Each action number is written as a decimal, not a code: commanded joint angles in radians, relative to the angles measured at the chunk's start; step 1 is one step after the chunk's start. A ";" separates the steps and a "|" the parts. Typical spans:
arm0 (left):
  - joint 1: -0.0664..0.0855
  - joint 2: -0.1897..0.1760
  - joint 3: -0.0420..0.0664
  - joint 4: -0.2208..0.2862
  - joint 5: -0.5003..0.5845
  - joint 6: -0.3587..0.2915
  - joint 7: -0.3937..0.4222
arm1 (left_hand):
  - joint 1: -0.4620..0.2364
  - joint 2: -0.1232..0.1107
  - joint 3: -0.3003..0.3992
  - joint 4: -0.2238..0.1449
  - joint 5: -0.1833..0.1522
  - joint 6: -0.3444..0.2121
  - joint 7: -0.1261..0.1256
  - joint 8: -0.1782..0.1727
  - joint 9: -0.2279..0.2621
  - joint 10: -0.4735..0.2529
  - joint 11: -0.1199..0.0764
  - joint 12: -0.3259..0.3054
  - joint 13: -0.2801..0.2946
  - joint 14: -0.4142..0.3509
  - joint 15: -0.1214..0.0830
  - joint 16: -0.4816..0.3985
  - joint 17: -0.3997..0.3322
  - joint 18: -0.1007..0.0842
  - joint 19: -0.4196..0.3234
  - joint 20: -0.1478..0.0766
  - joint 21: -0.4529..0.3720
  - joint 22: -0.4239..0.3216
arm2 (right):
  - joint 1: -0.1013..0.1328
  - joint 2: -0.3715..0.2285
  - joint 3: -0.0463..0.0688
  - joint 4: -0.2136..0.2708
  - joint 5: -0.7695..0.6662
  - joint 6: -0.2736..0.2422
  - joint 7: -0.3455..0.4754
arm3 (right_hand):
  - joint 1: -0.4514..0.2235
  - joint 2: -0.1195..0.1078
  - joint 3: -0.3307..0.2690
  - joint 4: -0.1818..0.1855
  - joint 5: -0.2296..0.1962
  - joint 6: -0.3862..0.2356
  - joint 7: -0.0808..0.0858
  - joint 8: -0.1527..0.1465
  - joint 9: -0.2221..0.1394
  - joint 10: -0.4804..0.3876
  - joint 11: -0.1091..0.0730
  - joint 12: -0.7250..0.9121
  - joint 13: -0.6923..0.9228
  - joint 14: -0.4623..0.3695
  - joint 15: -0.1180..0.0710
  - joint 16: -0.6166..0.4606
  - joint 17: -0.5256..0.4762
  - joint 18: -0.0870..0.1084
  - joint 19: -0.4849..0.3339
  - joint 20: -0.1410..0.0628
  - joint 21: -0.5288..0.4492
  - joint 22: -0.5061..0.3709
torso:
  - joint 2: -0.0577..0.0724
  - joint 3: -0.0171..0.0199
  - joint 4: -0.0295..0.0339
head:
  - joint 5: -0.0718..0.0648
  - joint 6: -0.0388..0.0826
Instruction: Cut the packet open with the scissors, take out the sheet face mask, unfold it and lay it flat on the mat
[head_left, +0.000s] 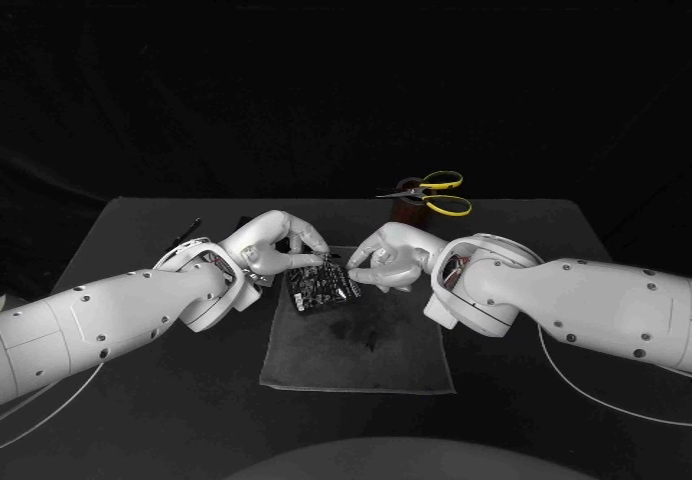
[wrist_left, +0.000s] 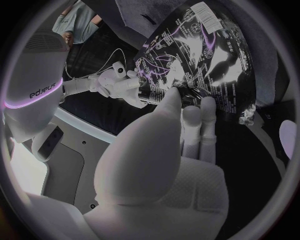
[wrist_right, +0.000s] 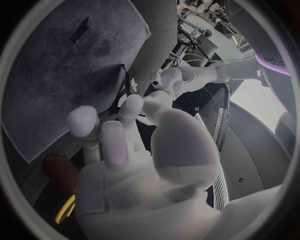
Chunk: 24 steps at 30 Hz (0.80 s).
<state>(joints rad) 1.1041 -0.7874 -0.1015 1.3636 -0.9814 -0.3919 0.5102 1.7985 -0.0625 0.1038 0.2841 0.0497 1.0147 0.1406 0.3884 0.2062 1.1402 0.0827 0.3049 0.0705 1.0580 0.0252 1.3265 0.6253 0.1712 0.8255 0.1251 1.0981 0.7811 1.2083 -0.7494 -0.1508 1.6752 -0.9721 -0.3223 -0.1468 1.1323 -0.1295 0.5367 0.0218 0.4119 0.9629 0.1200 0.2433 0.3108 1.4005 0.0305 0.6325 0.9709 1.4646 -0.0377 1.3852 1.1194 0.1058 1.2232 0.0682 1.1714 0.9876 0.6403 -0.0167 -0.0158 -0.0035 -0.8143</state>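
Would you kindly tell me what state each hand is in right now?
Left hand: holding the packet.
Right hand: pinching the same packet's edge.

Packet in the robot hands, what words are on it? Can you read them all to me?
No word on it can be read for sure.
Packet: rows of small white print on its dark face, too small and blurred to read.
White label by one corner of it: thin barcode-like stripes, no number legible.
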 joint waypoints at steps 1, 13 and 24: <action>0.001 0.002 0.001 0.006 0.014 0.015 0.006 | -0.001 -0.009 0.005 0.002 -0.002 0.000 0.006 -0.006 -0.001 0.006 0.002 -0.003 0.000 0.007 -0.001 0.004 0.001 0.011 -0.004 0.005 0.005 0.001 | 0.000 0.008 0.000 -0.005 -0.036 0.024 -0.039 | 0.000 -0.010 0.001 -0.007 -0.012 0.004 0.000 -0.003 0.001 -0.006 -0.003 -0.006 0.000 0.025 -0.004 0.004 -0.001 0.019 0.005 0.001 -0.003 0.001 | -0.001 0.0006 -0.0004 | 0.001 0.001; 0.001 0.001 0.001 0.006 0.027 0.015 0.004 | -0.004 -0.009 0.007 0.004 -0.002 0.002 0.006 -0.007 -0.001 0.007 0.002 -0.004 0.001 0.009 -0.001 0.005 0.002 0.011 -0.003 0.005 0.005 0.001 | 0.000 0.016 0.000 -0.015 -0.084 0.062 -0.055 | 0.053 0.016 0.033 -0.050 -0.135 0.021 -0.005 0.006 0.012 -0.005 -0.008 -0.005 0.008 0.027 -0.008 0.007 0.005 0.019 0.007 -0.002 -0.006 0.006 | -0.001 0.0009 -0.0009 | 0.003 -0.001; 0.001 -0.001 0.001 0.004 0.036 0.016 0.000 | -0.006 -0.008 0.008 0.005 -0.002 0.003 0.007 -0.007 -0.001 0.009 0.002 -0.005 0.001 0.012 -0.001 0.006 0.005 0.011 0.000 0.005 0.007 0.004 | 0.000 0.012 0.000 -0.008 -0.101 0.081 -0.056 | 0.049 0.008 0.029 -0.054 -0.148 0.021 -0.004 0.005 0.013 -0.006 -0.007 -0.008 0.007 0.026 -0.008 0.006 0.002 0.019 0.004 -0.002 -0.009 0.003 | 0.000 0.0009 -0.0004 | 0.002 -0.001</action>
<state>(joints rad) 1.1040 -0.7890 -0.1017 1.3645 -0.9617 -0.3893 0.5037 1.7951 -0.0667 0.1067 0.2869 0.0496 1.0149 0.1404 0.3884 0.2062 1.1438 0.0864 0.3046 0.0701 1.0652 0.0249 1.3265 0.6294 0.1699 0.8255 0.1250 1.1019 0.7844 1.2087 -0.7368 -0.1510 1.6663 -1.0486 -0.2667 -0.1925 1.1771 -0.1135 0.5656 -0.0265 0.2668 0.9783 0.1153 0.2433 0.3219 1.3971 0.0271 0.6290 0.9799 1.4640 -0.0371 1.3893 1.1229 0.1055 1.2231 0.0683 1.1671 0.9914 0.6399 -0.0156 -0.0166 -0.0005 -0.8147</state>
